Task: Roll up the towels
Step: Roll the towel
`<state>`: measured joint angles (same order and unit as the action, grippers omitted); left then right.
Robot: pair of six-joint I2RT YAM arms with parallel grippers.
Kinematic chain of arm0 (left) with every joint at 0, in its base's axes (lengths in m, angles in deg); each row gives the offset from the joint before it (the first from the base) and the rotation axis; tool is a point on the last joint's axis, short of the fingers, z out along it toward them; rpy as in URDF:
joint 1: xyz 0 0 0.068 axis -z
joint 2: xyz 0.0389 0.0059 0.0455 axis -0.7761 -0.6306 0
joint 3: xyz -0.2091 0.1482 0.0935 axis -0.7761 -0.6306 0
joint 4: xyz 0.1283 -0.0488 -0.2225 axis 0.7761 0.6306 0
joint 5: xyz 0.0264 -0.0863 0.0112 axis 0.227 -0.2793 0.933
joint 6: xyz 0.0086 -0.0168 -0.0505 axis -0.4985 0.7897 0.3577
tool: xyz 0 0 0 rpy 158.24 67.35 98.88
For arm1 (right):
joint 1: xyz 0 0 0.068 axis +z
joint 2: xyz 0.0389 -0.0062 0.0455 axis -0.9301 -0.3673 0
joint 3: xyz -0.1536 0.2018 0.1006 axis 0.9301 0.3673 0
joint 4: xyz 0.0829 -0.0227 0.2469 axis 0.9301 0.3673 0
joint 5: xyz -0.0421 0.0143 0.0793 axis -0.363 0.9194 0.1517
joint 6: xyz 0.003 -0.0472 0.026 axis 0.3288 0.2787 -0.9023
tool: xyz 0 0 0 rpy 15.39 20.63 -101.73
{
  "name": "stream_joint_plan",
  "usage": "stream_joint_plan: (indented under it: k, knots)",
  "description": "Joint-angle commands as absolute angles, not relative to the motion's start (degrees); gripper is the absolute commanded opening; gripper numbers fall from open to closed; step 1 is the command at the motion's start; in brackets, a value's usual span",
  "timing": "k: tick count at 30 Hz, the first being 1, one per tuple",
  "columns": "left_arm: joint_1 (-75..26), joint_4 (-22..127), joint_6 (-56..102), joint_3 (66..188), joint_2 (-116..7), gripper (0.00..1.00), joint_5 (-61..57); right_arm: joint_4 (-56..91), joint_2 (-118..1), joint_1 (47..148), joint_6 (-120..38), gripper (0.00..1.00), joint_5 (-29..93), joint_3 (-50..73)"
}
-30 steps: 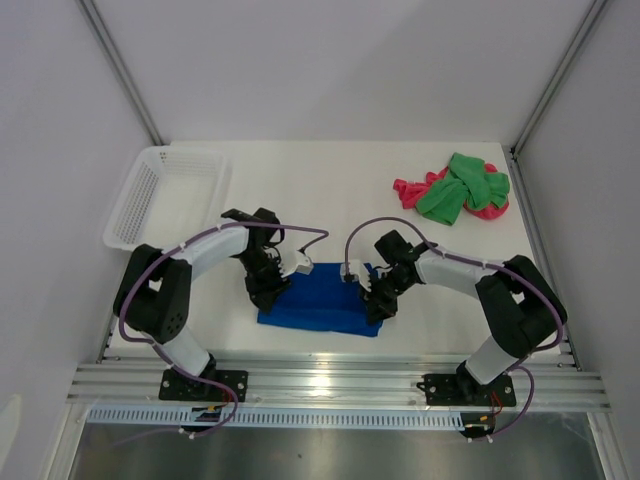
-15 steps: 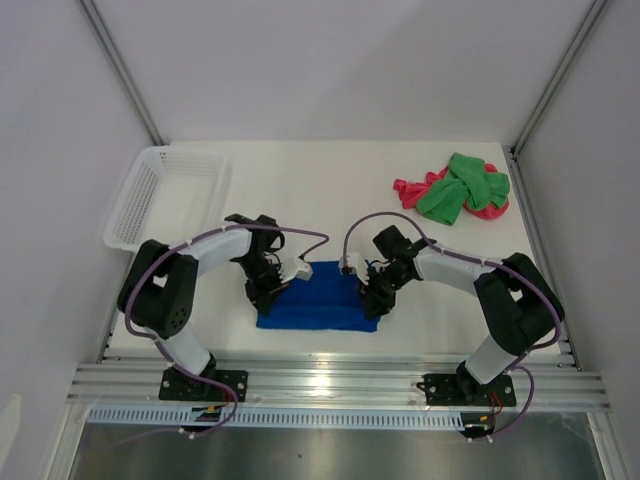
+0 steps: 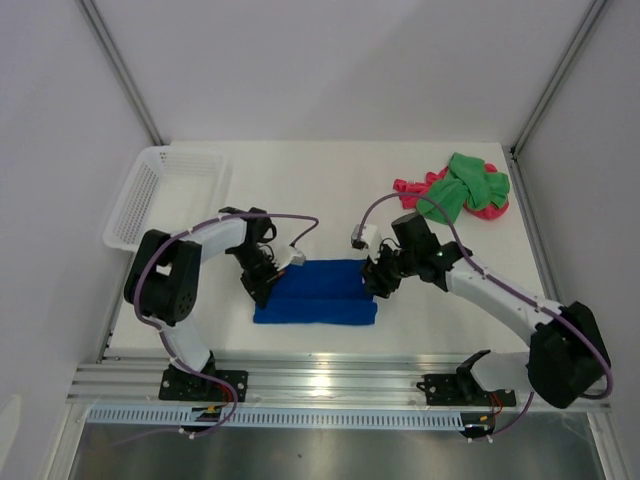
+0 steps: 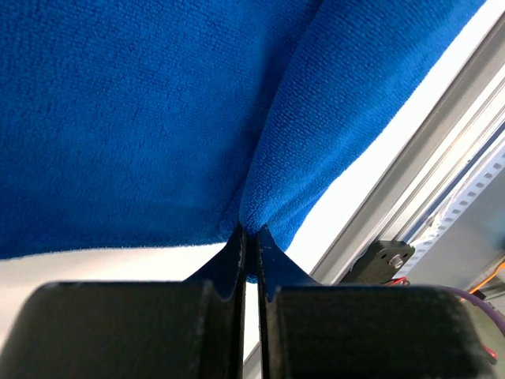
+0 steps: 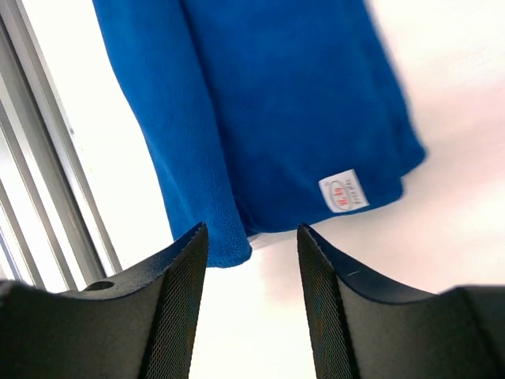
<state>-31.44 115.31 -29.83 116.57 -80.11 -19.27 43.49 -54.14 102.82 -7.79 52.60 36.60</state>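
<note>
A folded royal blue microfibre towel (image 3: 315, 295) is pictured near the front edge of the white tabletop (image 3: 330, 200). Its left edge is pinched in the clenched left tool (image 4: 248, 237), while the right tool (image 5: 251, 233) stands released, holding nothing, at the labelled right corner. For an even roll, both ends are best gripped and turned together. A bright green towel (image 3: 462, 188) and a pink-red towel (image 3: 408, 190) are heaped at the far right.

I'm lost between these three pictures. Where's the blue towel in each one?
Top external: the blue towel lies low centre, between the two arms.
Left wrist: it fills the upper frame.
Right wrist: top centre.
Shared landmark: the metal rail along the table's near edge.
</note>
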Motion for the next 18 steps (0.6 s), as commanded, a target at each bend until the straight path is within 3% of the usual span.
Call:
stream_joint_plan:
  k: [1, 5, 6, 8, 18]
  knots:
    - [-31.66, 115.23, -28.83, 118.64, -81.46, 0.06, -19.55, 36.81, -48.38, 102.73, -14.09, 0.52, 51.16, 39.81]
    - [-31.66, 115.31, -28.48, 119.08, -82.17, 0.08, -19.72, 24.41, -45.29, 105.88, -24.1, 0.39, 49.23, 47.89]
    - [-31.66, 115.4, -28.22, 119.0, -82.34, 0.08, -19.72, 22.39, -45.2, 107.81, -27.69, 0.29, 49.49, 50.34]
    - [-31.66, 115.31, -27.78, 119.0, -82.43, 0.08, -19.46, 15.8, -45.63, 110.28, -31.05, 0.22, 48.97, 52.9]
    - [-31.66, 114.35, -26.11, 118.91, -81.73, 0.17, -17.44, 0.84, -51.69, 114.33, -37.65, 0.15, 45.01, 58.54]
